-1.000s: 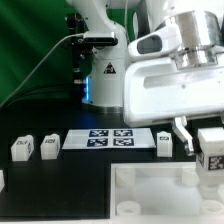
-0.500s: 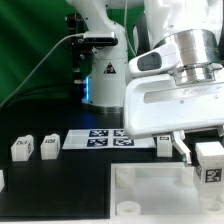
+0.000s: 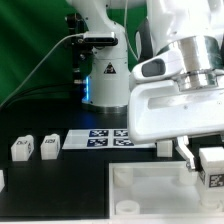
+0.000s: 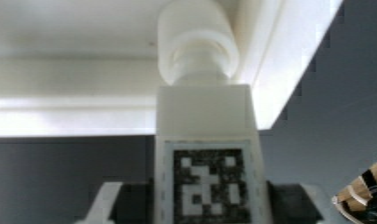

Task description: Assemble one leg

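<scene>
My gripper (image 3: 209,162) is shut on a leg (image 3: 212,168), a small white block with a black-and-white tag, at the exterior view's right. It holds the leg just above the near right corner of the large white square piece (image 3: 150,192). In the wrist view the leg (image 4: 208,130) stands between my two fingers (image 4: 117,205), tag facing the camera, its rounded end pointing at the white square piece (image 4: 96,60). My gripper (image 4: 208,208) grips the leg's near end. Three more legs (image 3: 22,148), (image 3: 49,146), (image 3: 163,147) lie on the black table.
The marker board (image 3: 105,137) lies flat behind the square piece, between the loose legs. A white robot base (image 3: 103,75) with cables stands at the back. A white part shows at the exterior view's left edge (image 3: 2,180).
My gripper has come down with the leg in it, closer to the square piece's right corner. The other legs have not moved.
</scene>
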Robot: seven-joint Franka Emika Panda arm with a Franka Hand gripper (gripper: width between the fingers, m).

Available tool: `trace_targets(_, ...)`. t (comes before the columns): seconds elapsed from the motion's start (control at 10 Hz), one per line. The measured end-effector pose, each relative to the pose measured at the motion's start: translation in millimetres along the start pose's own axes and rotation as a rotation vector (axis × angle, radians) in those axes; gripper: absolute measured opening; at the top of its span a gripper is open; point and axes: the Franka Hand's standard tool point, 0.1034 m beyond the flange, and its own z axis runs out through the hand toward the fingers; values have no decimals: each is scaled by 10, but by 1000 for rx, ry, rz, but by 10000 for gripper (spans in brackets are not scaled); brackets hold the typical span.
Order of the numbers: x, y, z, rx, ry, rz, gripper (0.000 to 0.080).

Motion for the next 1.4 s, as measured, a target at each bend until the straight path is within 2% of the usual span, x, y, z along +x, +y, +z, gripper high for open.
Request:
trace_targets(0.4,-115,-16,20,-16,54,8,291)
trace_targets(0.7,-98,-12,23,-13,15,10,294)
trace_targets(0.8,-137,-14,41,-12,-4,10,294)
trace_targets(0.9,-138,-14,41,-12,-5,10,523)
trace_targets(1.0,-140,-14,42,-12,-5,10,523)
trace_targets(1.1,-142,-14,43,-12,-6,10,623)
trace_targets(1.4,-144,-14,44,-12,-6,10,649)
